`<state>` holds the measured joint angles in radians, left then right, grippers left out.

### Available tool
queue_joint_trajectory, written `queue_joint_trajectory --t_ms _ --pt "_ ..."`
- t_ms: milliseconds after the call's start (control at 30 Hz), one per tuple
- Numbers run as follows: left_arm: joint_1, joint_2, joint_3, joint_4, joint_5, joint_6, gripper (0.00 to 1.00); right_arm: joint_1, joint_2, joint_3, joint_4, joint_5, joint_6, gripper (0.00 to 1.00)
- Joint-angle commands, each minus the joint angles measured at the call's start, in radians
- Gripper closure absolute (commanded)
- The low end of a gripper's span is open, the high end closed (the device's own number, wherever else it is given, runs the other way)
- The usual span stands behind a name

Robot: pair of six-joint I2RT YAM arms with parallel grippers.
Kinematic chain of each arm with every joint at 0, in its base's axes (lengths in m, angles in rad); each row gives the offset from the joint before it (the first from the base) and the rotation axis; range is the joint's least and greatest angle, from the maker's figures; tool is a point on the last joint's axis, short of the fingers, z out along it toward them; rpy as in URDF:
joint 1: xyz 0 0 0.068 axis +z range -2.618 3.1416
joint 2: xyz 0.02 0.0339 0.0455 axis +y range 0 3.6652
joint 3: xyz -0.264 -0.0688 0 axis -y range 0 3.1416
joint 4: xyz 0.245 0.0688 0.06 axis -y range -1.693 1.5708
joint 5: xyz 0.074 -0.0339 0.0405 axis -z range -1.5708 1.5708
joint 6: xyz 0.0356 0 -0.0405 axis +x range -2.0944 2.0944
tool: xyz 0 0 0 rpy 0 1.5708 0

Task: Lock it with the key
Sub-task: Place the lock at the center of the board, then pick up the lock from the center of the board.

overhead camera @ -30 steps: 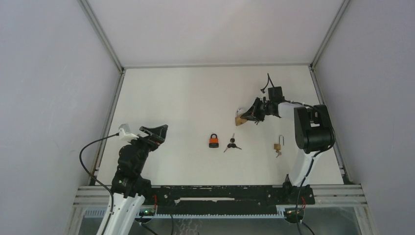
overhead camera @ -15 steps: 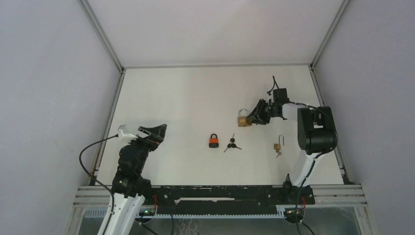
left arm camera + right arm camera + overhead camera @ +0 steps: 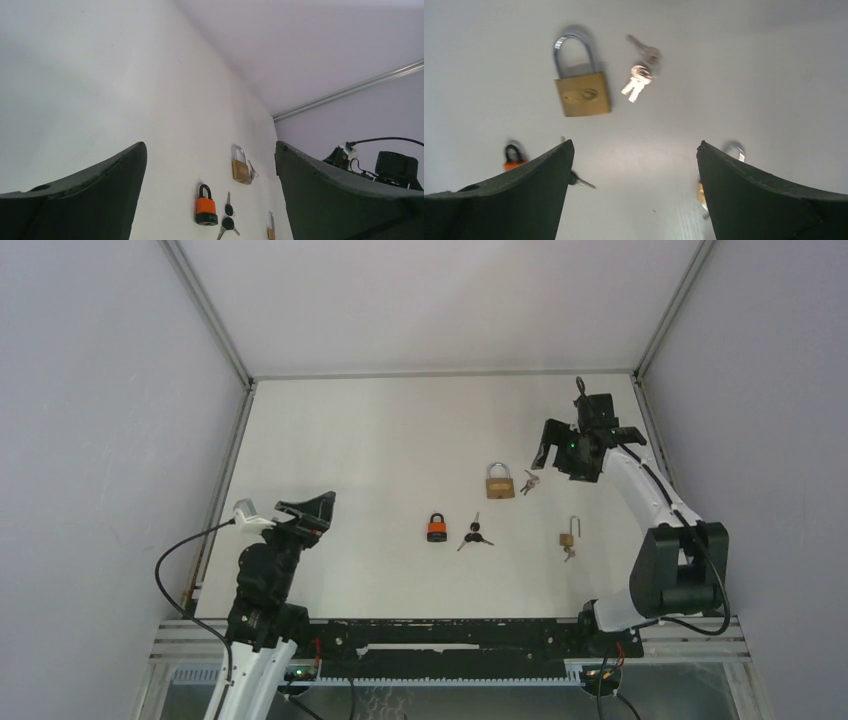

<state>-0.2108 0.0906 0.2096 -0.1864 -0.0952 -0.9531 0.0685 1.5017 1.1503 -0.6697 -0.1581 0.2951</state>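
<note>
A large brass padlock (image 3: 500, 483) lies flat right of the table's middle, its steel shackle pointing away from me. A bunch of silver keys (image 3: 529, 481) lies just to its right, apart from it. My right gripper (image 3: 558, 462) hovers open above and to the right of them, holding nothing. In the right wrist view the brass padlock (image 3: 581, 92) and the silver keys (image 3: 640, 76) sit beyond my right gripper (image 3: 635, 144). My left gripper (image 3: 310, 508) stands open at the near left, far from them. The left wrist view shows the brass padlock (image 3: 240, 170) beyond my left gripper (image 3: 210, 145).
An orange padlock (image 3: 437, 528) with a black shackle lies mid-table, with black-headed keys (image 3: 475, 535) just to its right. A small brass padlock (image 3: 568, 536) with its shackle raised lies nearer the right arm's base. Grey walls enclose the white table (image 3: 350, 450).
My right gripper has opened and let go of the bunch of silver keys, then pulled back up and to the right. The padlock now lies flat with the keys beside it. The left arm barely moved.
</note>
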Motion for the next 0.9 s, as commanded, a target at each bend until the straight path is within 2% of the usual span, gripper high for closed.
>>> queue_joint_trajectory --t_ms 0,133,267,467,767,867 --pt "0.011 -0.038 -0.018 0.032 -0.013 -0.021 0.0 -0.002 -0.008 -0.016 -0.278 0.261 -0.075 0.01" --pt "0.011 -0.061 -0.015 0.05 0.006 -0.008 0.01 -0.033 0.048 -0.057 -0.339 0.229 -0.132 0.01" --pt "0.01 -0.083 -0.015 0.05 0.004 -0.008 0.01 -0.036 0.093 -0.096 -0.319 0.125 -0.169 0.04" --pt "0.01 -0.078 -0.017 0.051 0.013 -0.012 0.01 -0.031 0.186 -0.112 -0.293 0.136 -0.183 0.1" --pt "0.01 -0.069 -0.02 0.063 0.012 -0.015 0.01 -0.048 0.234 -0.124 -0.279 0.133 -0.192 0.22" --pt "0.01 -0.071 -0.019 0.064 0.011 -0.013 0.01 -0.056 0.258 -0.118 -0.283 0.131 -0.195 0.29"
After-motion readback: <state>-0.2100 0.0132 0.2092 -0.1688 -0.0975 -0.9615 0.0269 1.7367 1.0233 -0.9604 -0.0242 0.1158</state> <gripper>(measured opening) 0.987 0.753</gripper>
